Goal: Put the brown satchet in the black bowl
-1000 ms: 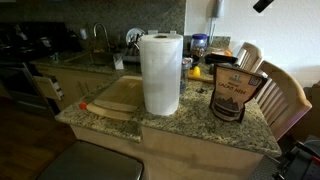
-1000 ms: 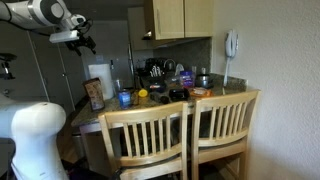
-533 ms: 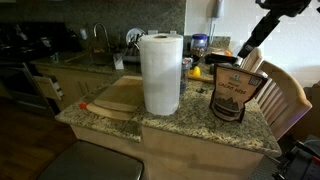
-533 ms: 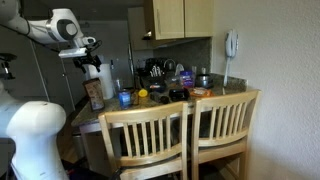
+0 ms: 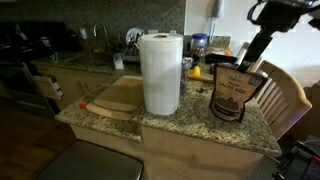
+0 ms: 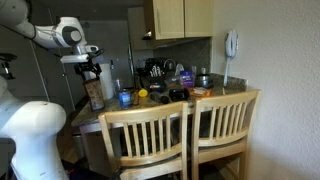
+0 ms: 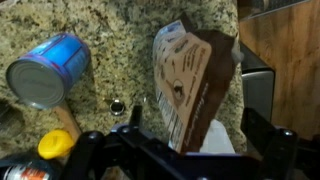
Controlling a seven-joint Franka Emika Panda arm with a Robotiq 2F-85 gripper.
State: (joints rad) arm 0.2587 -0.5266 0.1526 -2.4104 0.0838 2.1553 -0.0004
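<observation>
The brown satchet (image 5: 235, 92) stands upright near the counter's end; it also shows in the other exterior view (image 6: 94, 93) and in the wrist view (image 7: 195, 85). My gripper (image 5: 249, 60) (image 6: 90, 73) is open and empty, just above the satchet's top. In the wrist view its fingers (image 7: 195, 140) stand on either side of the pouch, not touching it. A low dark thing that looks like the black bowl (image 6: 178, 94) sits further along the counter. In the wrist view only a dark edge (image 7: 20, 170) shows at the bottom left.
A tall paper-towel roll (image 5: 160, 72) stands beside a wooden cutting board (image 5: 115, 98). A small blue can (image 7: 48, 70) (image 6: 124, 98) and a yellow item (image 7: 55, 145) lie between the satchet and the bowl. Wooden chairs (image 6: 190, 135) press against the counter edge.
The arm has come down from high above the counter, and the open gripper now hangs just over the satchet. The satchet and the other items have not moved.
</observation>
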